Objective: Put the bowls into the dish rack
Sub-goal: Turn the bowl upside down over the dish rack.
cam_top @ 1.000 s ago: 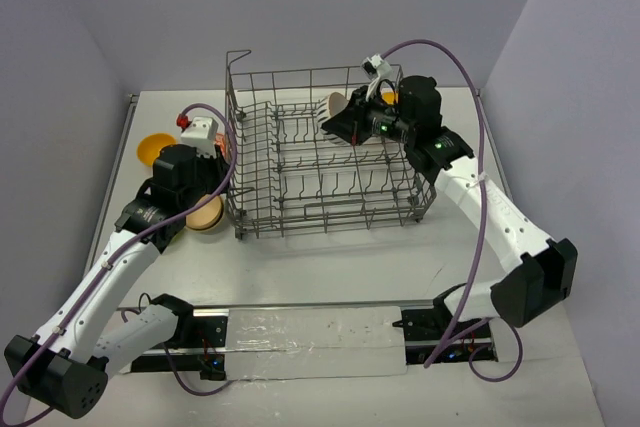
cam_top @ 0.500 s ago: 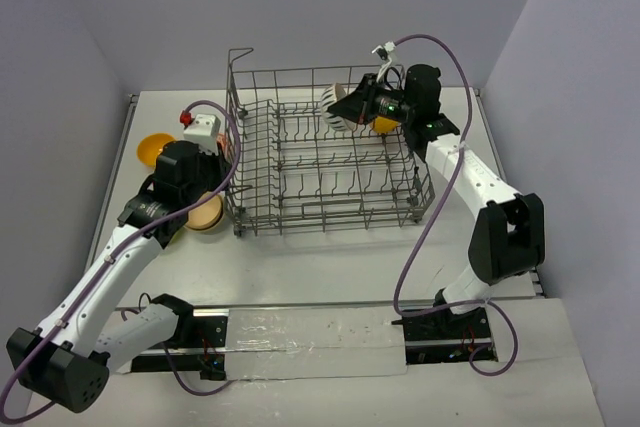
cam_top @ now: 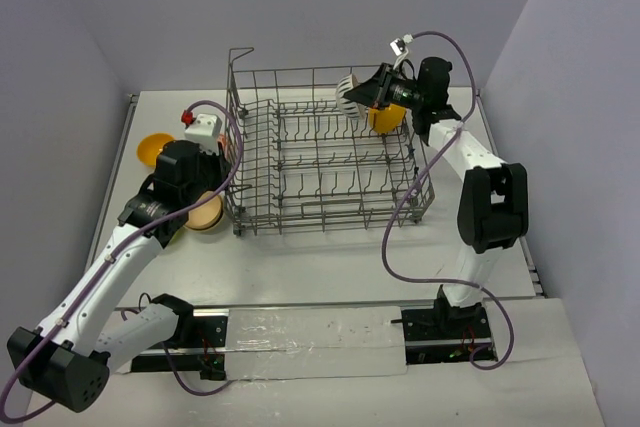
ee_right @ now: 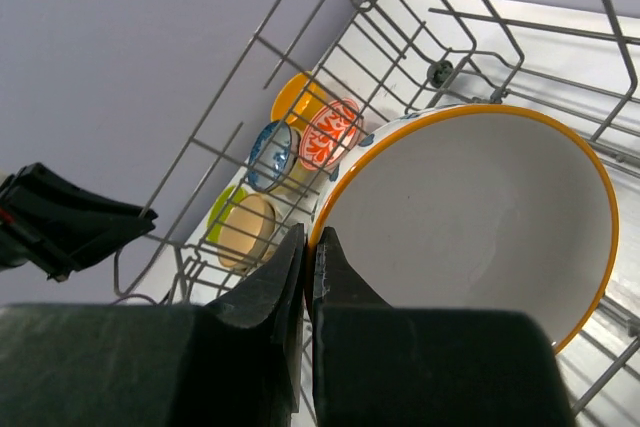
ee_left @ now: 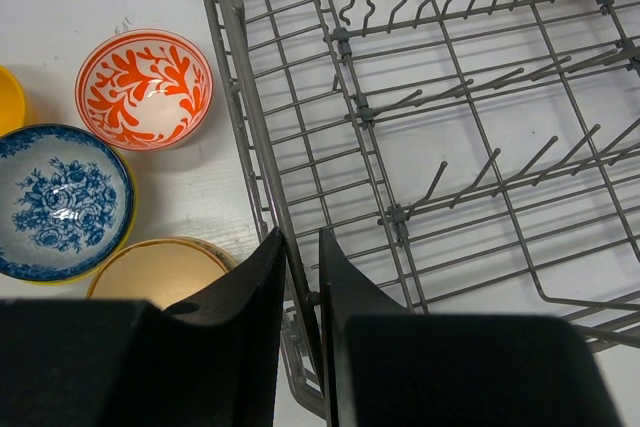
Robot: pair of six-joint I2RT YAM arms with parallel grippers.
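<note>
The grey wire dish rack (cam_top: 300, 219) stands mid-table. My left gripper (ee_left: 302, 247) is shut on its left rim wire (ee_left: 262, 162). Beside it on the table lie a red-and-white bowl (ee_left: 145, 87), a blue-patterned bowl (ee_left: 62, 202), a tan bowl (ee_left: 160, 272) and an orange-yellow bowl (cam_top: 152, 147). A lime green edge (ee_right: 218, 209) shows under the tan one. My right gripper (ee_right: 311, 237) is shut on the orange rim of the white striped bowl (ee_right: 480, 217), tilted on edge over the rack's back right corner (cam_top: 347, 94). Another orange-yellow bowl (cam_top: 385, 117) sits inside there.
Rows of upright tines (ee_left: 470, 177) fill the rack floor. A raised handle (cam_top: 238, 55) stands at the rack's back left corner. Purple walls close in the table at the back and both sides. A purple cable (cam_top: 440, 177) hangs from the right arm.
My right arm has swung back and down, carrying the striped bowl from over the rack's back row toward its back right corner. The left gripper stays on the rack's rim.
</note>
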